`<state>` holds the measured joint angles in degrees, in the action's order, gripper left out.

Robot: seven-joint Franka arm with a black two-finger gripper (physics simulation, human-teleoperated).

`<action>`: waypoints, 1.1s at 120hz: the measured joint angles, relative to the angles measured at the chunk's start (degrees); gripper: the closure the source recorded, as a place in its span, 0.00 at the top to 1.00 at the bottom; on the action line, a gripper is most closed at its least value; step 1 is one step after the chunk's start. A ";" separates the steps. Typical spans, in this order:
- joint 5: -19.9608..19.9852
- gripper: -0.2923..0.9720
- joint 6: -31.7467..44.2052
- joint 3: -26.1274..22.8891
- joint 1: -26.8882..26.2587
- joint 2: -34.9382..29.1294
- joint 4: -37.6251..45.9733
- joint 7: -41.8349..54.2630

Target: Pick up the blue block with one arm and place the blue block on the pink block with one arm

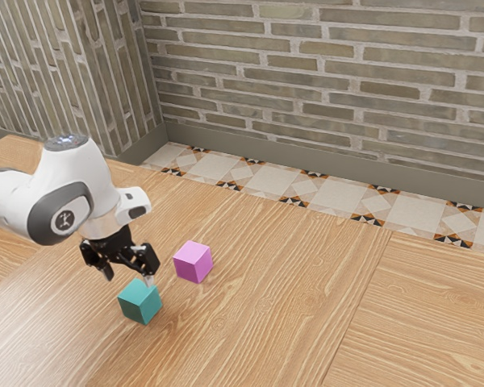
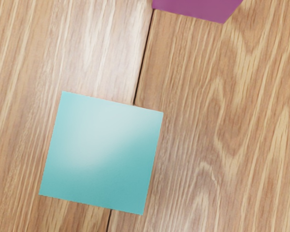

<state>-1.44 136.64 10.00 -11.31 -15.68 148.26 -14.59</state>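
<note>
Wooden table (image 1: pixel 306 306) holds the blue block (image 1: pixel 139 301) just beneath the hand (image 1: pixel 129 276), its jaws apart.

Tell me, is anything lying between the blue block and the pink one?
Nothing. Only bare wooden tabletop separates the blue block from the pink block; the exterior and wrist views both show that gap.

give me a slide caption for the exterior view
Franka's open gripper hovers above the blue block, pink block beside it

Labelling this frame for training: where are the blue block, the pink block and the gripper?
blue block (image 1: pixel 139 301), exterior view, its middle.
pink block (image 1: pixel 193 262), exterior view, its middle.
gripper (image 1: pixel 128 276), exterior view, between its fingertips.
</note>
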 joint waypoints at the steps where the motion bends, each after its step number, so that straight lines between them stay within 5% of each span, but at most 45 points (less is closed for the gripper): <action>1: 0.00 0.77 0.05 -0.10 0.20 -0.07 0.15 0.00; 23: 0.19 0.77 1.37 -3.64 5.25 -0.09 3.21 0.17; 132: -0.52 0.77 9.97 -5.33 7.51 9.41 1.47 12.09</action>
<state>-1.96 146.61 4.67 -3.80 -6.26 149.73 -2.50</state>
